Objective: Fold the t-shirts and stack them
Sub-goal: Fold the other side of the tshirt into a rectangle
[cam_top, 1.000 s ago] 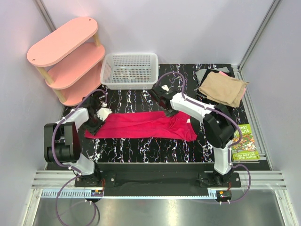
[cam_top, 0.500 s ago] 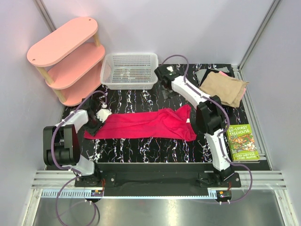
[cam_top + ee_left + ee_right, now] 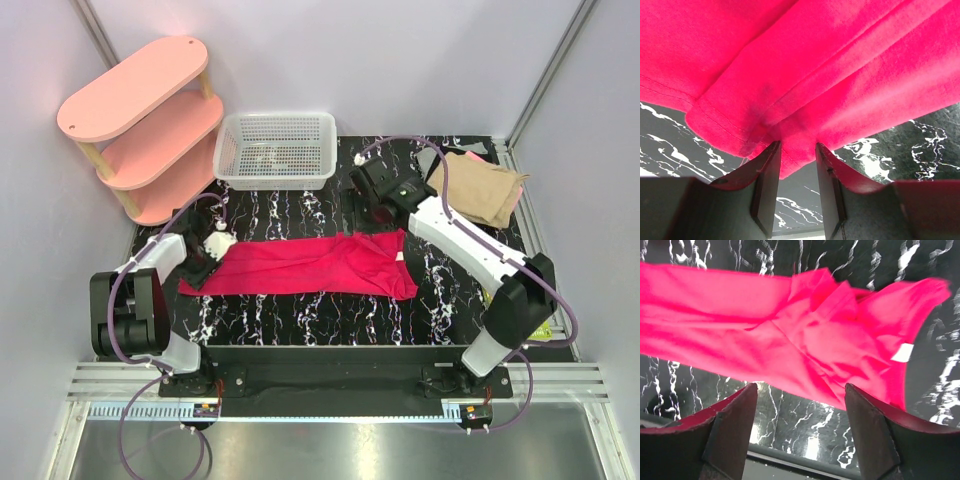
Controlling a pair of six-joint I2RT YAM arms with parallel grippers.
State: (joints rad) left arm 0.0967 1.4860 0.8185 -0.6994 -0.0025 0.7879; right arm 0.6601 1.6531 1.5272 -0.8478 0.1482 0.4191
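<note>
With the red t-shirt (image 3: 310, 265) lying across the middle of the table (image 3: 300, 318), you're wanting the right gripper (image 3: 801, 387), hanging over its right end with jaws wide apart and gripping nothing, dropping onto that hem and carrying it leftward while the left gripper (image 3: 797, 147), part open over the left end, is staying low. Shirt's looking like a long narrow band, bunching and creasing at the right, white tag (image 3: 400, 257) showing.

The crimson-pink t-shirt (image 3: 815, 65) is seen filling the upper part of the view, doubled over itself, with a stitched hem at the left. A bunched fold is lying loose beneath the parted tips of the left gripper (image 3: 797, 150). A black, white-veined table (image 3: 910, 150) is shown beneath.
</note>
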